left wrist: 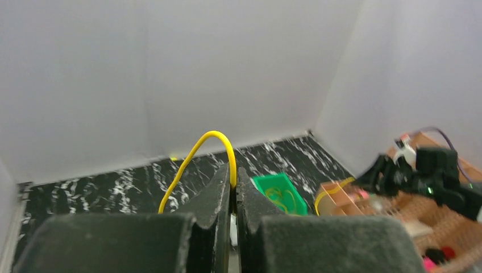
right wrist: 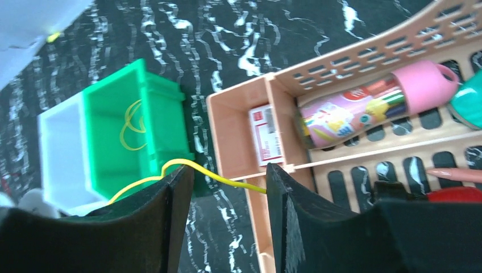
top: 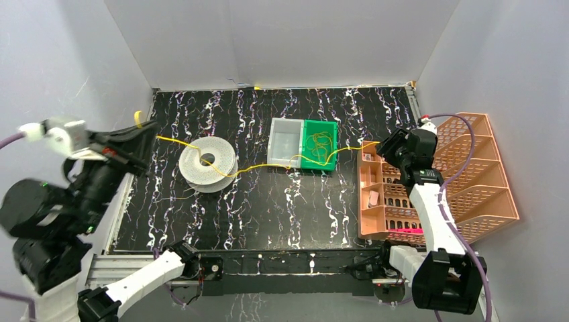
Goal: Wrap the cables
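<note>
One yellow cable [top: 251,168] runs from my left gripper [top: 146,137] across the white perforated spool [top: 194,171], past the green bin [top: 322,123], to my right gripper [top: 381,146]. The spool lies flat on the left of the mat. In the left wrist view my left gripper [left wrist: 233,170] is shut on the cable [left wrist: 196,149], which arcs up above the fingertips. In the right wrist view my right gripper [right wrist: 228,168] is open, and the cable [right wrist: 211,172] crosses the gap and reaches the right finger. More yellow cables [top: 321,144] lie coiled inside the green bin.
A white bin [top: 285,141] adjoins the green bin on its left. An orange organizer tray [top: 376,221] and an orange file rack [top: 490,174] stand at the right. A pink pen case [right wrist: 364,111] lies in the tray. White walls enclose the black marbled mat [top: 282,208].
</note>
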Motion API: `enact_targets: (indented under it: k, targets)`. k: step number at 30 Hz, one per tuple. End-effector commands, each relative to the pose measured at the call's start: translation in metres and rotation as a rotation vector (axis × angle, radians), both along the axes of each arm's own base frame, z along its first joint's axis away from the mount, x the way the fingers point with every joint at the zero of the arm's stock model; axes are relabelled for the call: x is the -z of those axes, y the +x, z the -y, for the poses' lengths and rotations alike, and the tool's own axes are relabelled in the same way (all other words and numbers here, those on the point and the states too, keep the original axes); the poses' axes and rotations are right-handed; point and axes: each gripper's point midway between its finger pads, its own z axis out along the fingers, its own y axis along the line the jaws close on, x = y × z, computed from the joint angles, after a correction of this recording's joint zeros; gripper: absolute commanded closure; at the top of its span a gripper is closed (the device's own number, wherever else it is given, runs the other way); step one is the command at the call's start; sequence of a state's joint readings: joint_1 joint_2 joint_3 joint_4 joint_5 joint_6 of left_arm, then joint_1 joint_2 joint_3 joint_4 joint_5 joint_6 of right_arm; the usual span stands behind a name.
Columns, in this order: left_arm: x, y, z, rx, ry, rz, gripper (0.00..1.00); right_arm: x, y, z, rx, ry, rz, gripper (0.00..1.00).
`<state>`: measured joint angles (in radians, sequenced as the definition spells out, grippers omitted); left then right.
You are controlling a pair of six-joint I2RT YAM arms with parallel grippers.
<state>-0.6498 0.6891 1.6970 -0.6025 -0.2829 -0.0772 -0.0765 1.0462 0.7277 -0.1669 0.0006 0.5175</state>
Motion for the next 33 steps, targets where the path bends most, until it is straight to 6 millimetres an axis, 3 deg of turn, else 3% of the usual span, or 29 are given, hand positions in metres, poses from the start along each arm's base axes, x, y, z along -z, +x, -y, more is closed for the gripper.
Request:
enact_targets:
  k: [1,7,13,17,24,33]
  targets:
    - [0.016,0.010,0.061,0.238,0.076,-0.075,1.00,-0.054,0.002,-0.026,-0.150,0.034,0.139,0.41]
    - [0.034,0.012,0.104,0.423,0.132,-0.145,1.00,-0.096,-0.008,-0.072,-0.401,0.115,0.269,0.36]
    - [0.041,0.003,0.133,0.588,0.152,-0.183,1.00,-0.125,-0.023,-0.108,-0.574,0.178,0.365,0.33]
    - [0.053,0.004,0.152,0.675,0.167,-0.229,1.00,-0.138,-0.040,-0.146,-0.732,0.181,0.427,0.32]
    - [0.070,0.011,0.166,0.719,0.178,-0.271,1.00,-0.173,-0.082,-0.203,-0.994,0.193,0.591,0.32]
    - [0.098,0.031,0.179,0.692,0.121,-0.367,1.00,-0.227,-0.144,-0.258,-1.276,0.261,0.771,0.31]
